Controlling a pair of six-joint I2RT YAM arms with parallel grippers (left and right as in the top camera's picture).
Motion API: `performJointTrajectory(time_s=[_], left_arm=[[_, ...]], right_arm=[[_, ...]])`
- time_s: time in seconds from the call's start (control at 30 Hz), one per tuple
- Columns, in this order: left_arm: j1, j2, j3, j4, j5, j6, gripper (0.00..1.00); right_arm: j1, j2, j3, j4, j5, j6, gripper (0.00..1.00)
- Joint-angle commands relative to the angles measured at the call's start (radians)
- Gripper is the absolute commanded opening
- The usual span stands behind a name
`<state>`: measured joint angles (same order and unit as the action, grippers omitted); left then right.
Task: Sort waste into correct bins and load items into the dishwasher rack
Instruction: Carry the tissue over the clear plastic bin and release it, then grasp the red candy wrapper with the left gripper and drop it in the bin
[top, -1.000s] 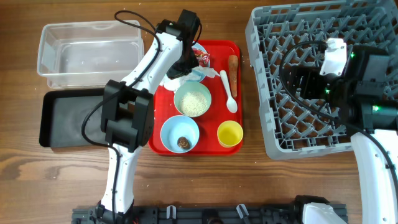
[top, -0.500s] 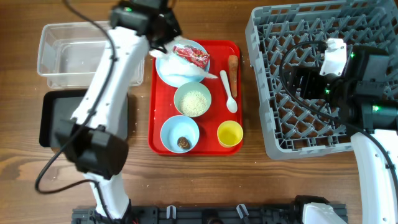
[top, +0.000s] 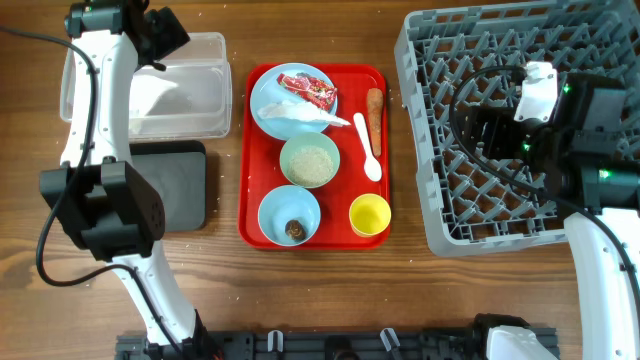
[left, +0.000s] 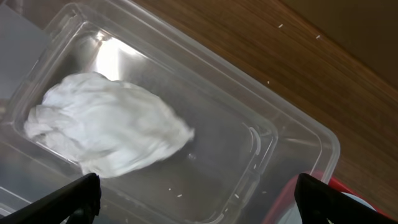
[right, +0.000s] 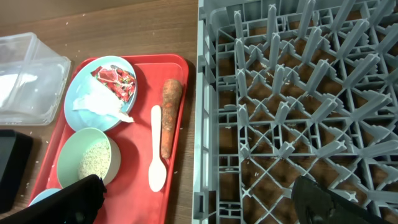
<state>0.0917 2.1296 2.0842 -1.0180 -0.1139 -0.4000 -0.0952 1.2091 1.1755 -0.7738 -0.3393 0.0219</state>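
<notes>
My left gripper (left: 198, 200) hangs open above the clear tub (top: 215, 112), whose wall (left: 283, 134) shows below it. A crumpled white tissue (left: 106, 127) lies loose in the tub, apart from the fingers. On the red tray, the blue plate (top: 268, 92) carries the red wrapper (top: 308, 90) and more white tissue (top: 298, 115). Beside it lie the carrot stick (top: 374, 112) and white spoon (top: 368, 152). The green bowl (top: 310, 160) holds rice. A brown lump (top: 293, 229) sits in the blue bowl (top: 275, 210), next to the yellow cup (top: 369, 215). My right gripper (right: 200, 202) is open over the rack (top: 440, 215).
The black tray (top: 185, 185) lies just below the clear tub, partly under my left arm. The red serving tray (top: 250, 225) sits between the bins and the rack. A few rice grains dot the wood near the tub.
My left arm swung from the blue plate to the clear tub with a tissue, then opened; the tissue now lies in the tub. The right arm has not moved.
</notes>
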Motion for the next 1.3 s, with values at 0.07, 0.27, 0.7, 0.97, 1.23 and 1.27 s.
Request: performJointTrajectory(time_s=[0.07, 0.27, 0.7, 0.97, 1.23, 1.27], left_arm=[[-0.067, -0.051, 0.011, 0.004, 0.19, 0.14, 0.99], [-0.366, 0.038, 0.01, -0.037, 0.166, 0.159, 1.0], [-0.456, 0.292, 0.01, 0.035, 0.169, -0.245, 1.0], [-0.455, 0.378, 0.01, 0.105, 0.158, -0.245, 0.87], [-0.453, 0.375, 0.011, 0.08, 0.159, -0.245, 0.04], [-0.448, 0.36, 0.011, 0.077, 0.159, -0.245, 0.04]], right_arm=[[-0.003, 0.003, 0.027, 0.002, 0.005, 0.007, 0.99], [-0.003, 0.003, 0.027, -0.007, 0.005, 0.006, 1.0], [-0.003, 0.003, 0.027, -0.028, 0.005, 0.005, 1.0], [-0.003, 0.003, 0.027, -0.029, 0.005, 0.005, 1.0], [-0.003, 0.003, 0.027, -0.029, 0.005, 0.005, 1.0], [-0.003, 0.003, 0.027, -0.029, 0.005, 0.005, 1.0]])
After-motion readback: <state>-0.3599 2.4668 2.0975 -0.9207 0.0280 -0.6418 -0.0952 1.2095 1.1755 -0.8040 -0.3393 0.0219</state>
